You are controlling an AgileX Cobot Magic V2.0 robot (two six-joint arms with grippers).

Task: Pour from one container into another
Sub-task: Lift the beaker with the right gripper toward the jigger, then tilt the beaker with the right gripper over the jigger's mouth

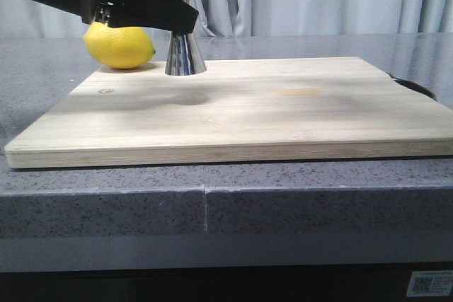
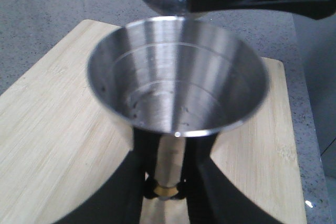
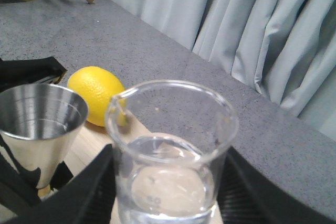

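Right wrist view: right fingers (image 3: 168, 203) clamp the beaker (image 3: 170, 150), lower centre, liquid inside. Left fingers (image 2: 165, 190) grip the jigger (image 2: 176, 80), centre frame. Pouring pends; next, tip the lip over its cup.

We note polished, mirror-bright steel on the jigger (image 2: 178, 85), clear smooth glass on the beaker (image 3: 170, 156), pale matt wood on the board (image 1: 241, 114), speckled grey stone countertop (image 1: 212, 206), dimpled lemon (image 1: 119, 46) skin.

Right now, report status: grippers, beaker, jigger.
Left gripper shut on jigger at its waist. Right gripper shut on beaker, held beside jigger's rim. Lemon behind, clear of the pour.
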